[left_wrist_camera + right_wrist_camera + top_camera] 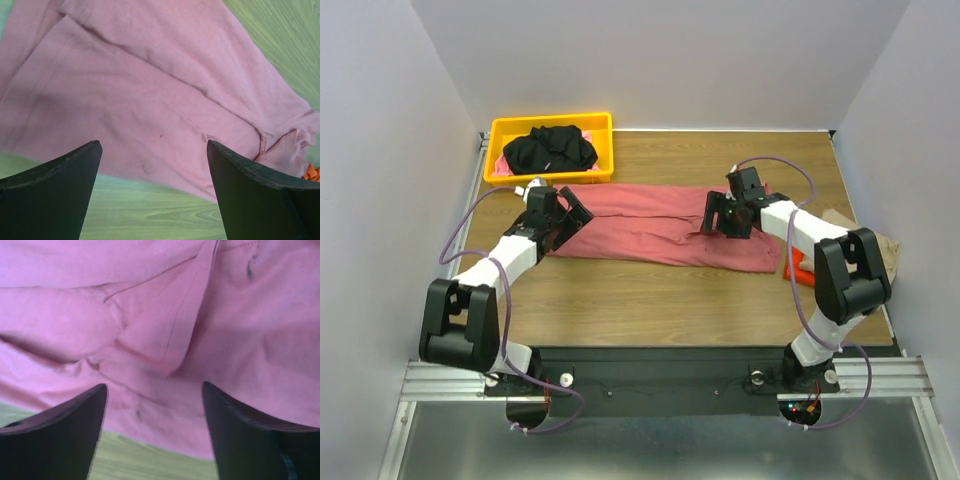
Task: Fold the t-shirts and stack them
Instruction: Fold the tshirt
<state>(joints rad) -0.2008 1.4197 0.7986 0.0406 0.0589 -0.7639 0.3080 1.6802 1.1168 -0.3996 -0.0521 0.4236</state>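
Note:
A large dusty-red t-shirt (660,225) lies folded lengthwise in a long band across the middle of the wooden table. My left gripper (572,215) hovers over its left end, open, with nothing between the fingers; in the left wrist view the left gripper (152,145) sits above the red t-shirt (150,85) at its near edge. My right gripper (718,218) stands open over the right part. In its wrist view the right gripper (152,386) frames wrinkled folds of the red t-shirt (165,335). A black t-shirt (550,150) lies bunched in the yellow bin (500,128). A tan t-shirt (885,250) shows behind my right arm.
The yellow bin stands at the back left corner, with a bit of pink cloth (501,165) under the black shirt. An orange object (798,268) lies by the right arm's elbow, also visible as an orange object (311,172) at the shirt's far end. Grey walls enclose the table.

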